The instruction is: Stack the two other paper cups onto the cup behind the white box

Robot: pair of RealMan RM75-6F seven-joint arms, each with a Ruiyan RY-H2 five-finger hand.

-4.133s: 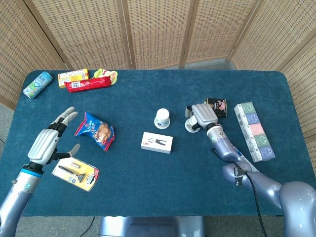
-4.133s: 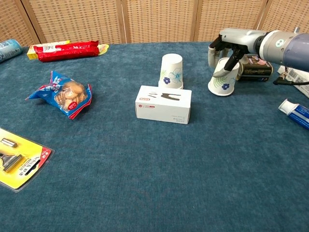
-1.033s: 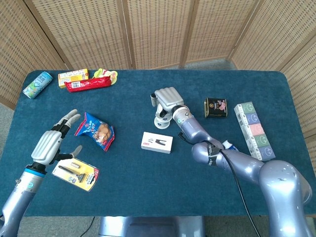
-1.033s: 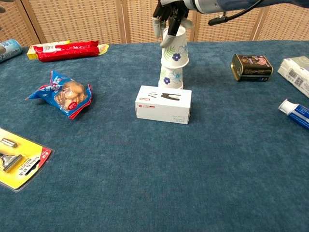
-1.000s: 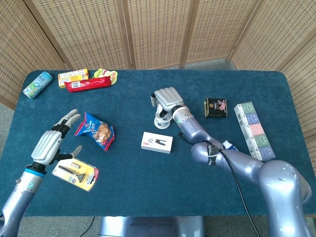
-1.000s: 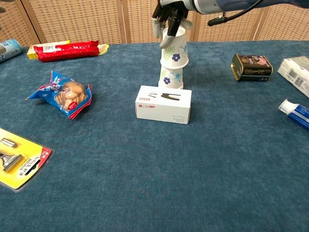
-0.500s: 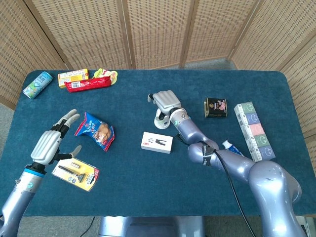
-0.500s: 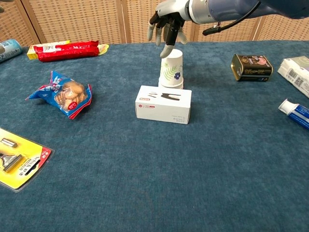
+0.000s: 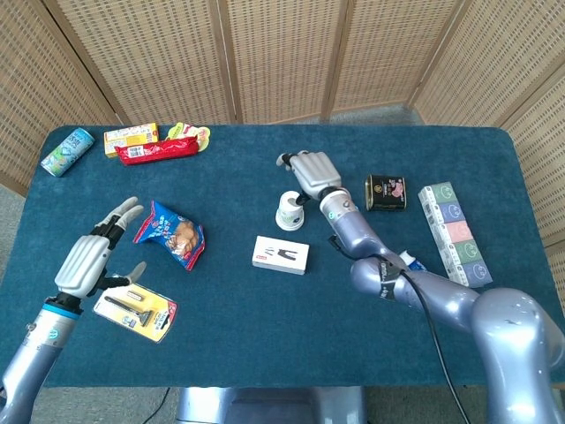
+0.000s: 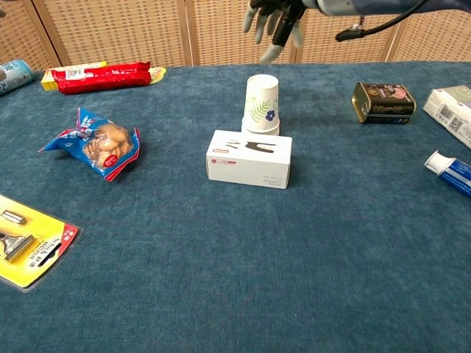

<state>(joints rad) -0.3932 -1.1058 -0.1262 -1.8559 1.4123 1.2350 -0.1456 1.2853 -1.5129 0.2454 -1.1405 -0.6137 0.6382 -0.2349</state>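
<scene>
Chest view – floral paper cups (image 10: pixel 261 104) stacked behind white box (image 10: pixel 249 159), label unreadable

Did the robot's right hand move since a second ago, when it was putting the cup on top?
Yes. The right hand has let go and lifted up and to the right, away from the stacked cups behind the white box.

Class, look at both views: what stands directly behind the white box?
An upside-down stack of paper cups stands behind the white box. Two cups are nested together.
</scene>
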